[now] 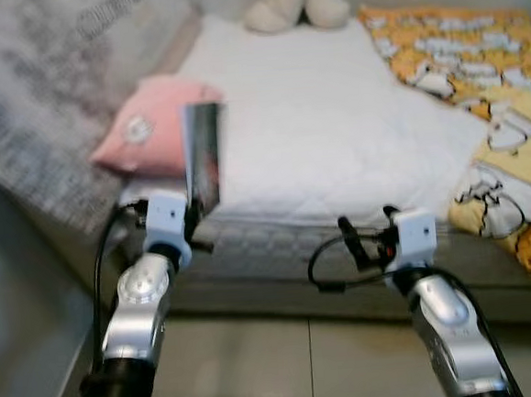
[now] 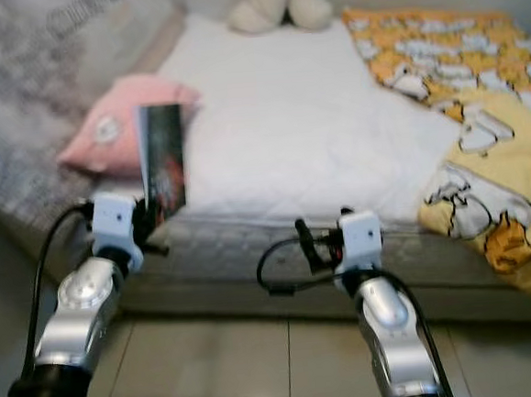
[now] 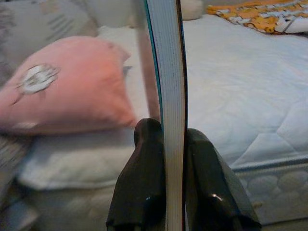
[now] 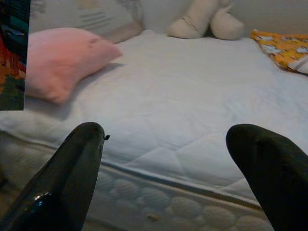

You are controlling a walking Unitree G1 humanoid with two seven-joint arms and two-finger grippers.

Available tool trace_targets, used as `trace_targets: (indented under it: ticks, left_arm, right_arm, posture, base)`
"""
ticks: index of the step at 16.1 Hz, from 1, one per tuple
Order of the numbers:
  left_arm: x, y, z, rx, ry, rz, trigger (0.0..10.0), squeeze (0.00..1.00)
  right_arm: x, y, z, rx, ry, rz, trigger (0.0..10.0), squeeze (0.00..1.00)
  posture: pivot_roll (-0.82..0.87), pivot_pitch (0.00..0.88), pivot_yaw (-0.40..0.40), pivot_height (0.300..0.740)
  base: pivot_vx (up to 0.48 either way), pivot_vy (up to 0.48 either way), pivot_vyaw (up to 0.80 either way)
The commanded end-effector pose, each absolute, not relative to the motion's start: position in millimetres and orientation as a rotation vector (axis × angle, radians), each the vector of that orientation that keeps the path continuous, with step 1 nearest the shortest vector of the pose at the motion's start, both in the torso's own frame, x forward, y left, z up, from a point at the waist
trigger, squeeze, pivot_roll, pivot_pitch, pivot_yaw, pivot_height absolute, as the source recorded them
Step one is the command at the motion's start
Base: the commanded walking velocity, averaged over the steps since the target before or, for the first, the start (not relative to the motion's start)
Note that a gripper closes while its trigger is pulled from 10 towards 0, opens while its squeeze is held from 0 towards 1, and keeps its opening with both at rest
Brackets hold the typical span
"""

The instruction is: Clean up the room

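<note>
Pale floor tiles (image 1: 288, 362) run up to the foot of a bed, and both silver arms reach over them toward the mattress (image 1: 335, 147); nearest on the robot's left, the left end effector (image 3: 168, 159) is clamped on a book (image 1: 203, 157), its two black fingers (image 3: 139, 187) pressed against the covers at the lower edge, with the pale page block showing between them; the book stands upright, spine side away, held just above the near left edge of the bed and close in front of a pink pillow (image 1: 145, 125); on the right, the right end effector (image 4: 168, 163) hovers before the mattress edge with its fingers well apart and nothing between them. Beyond lies the bare white quilted mattress; a yellow blanket (image 1: 498, 116) with a cartoon print is bunched along the right side and spills over the edge; at the far end, against the wall, sits a cream soft toy (image 1: 296, 3), and a large grey patterned pillow lies off to the left.

As for handling, the book looks thin, light and fairly stiff, with glossy covers that may slip; a grip low on one edge leaves it free to pivot, so a hold nearer the middle would likely be steadier.
</note>
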State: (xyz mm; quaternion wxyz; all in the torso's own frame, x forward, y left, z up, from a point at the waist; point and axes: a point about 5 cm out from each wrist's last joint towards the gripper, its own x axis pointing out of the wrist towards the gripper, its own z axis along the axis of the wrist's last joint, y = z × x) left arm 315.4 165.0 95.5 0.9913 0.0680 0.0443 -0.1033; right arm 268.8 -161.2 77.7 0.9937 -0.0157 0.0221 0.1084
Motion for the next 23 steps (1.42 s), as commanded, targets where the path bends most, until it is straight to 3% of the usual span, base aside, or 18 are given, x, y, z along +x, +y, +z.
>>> trace_targets:
  ticks: [1, 17, 20, 23]
  left_arm:
    - [319.9, 150.2, 106.5, 0.146, 0.029, -0.256, 10.0, 0.0]
    - [335.7, 147.4, 106.0, 0.141, 0.071, -0.269, 10.0, 0.0]
    - [361.1, 130.3, 113.9, 0.008, 0.154, -0.38, 10.0, 0.0]
    - [375.9, 138.1, 114.0, -0.038, 0.23, -0.366, 10.0, 0.0]
  right_arm:
    - [270.0, -167.9, 77.5, -0.041, 0.041, 0.202, 10.0, 0.0]
    - [254.8, -164.8, 84.6, 0.009, -0.022, 0.253, 10.0, 0.0]
    - [237.9, -179.4, 87.4, -0.027, -0.068, 0.154, 10.0, 0.0]
    - [249.4, -174.5, 97.5, 0.013, -0.083, 0.115, 10.0, 0.0]
  posture:
    - [-0.07, 0.0, 0.02, 0.74]
    - [-0.08, 0.0, 0.015, 0.74]
    - [-0.09, 0.0, 0.001, 0.74]
    - [-0.13, 0.0, 0.019, 0.74]
  base:
    - [0.48, 0.0, 0.0]
    - [0.48, 0.0, 0.0]
    - [0.0, 0.0, 0.0]
    - [0.0, 0.0, 0.0]
